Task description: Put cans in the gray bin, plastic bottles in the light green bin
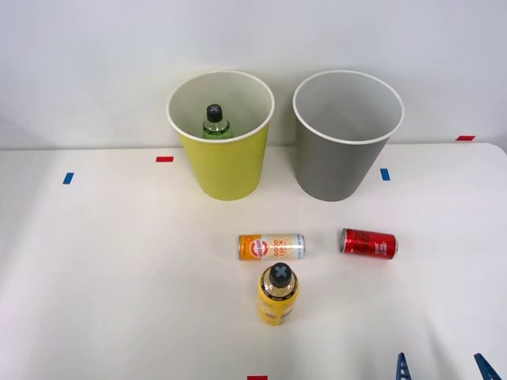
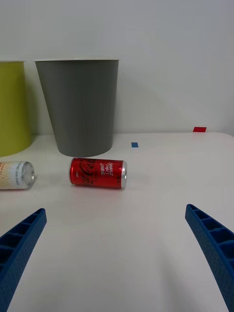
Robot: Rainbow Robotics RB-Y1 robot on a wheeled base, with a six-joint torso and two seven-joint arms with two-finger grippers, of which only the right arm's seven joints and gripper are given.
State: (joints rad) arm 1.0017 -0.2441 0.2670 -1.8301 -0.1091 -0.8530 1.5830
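Jaws apart, empty | cans 2 | bottles 2 | bins 2

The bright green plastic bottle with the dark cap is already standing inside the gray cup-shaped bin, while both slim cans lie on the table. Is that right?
Not quite. The front view shows the bright green plastic bottle inside the yellow-green cup-shaped bin, not the gray cup-shaped bin. The rest holds: the orange-and-silver can and the red can both lie on the white table.

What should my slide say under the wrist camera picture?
Open blue gripper faces a red can lying before the gray bin.
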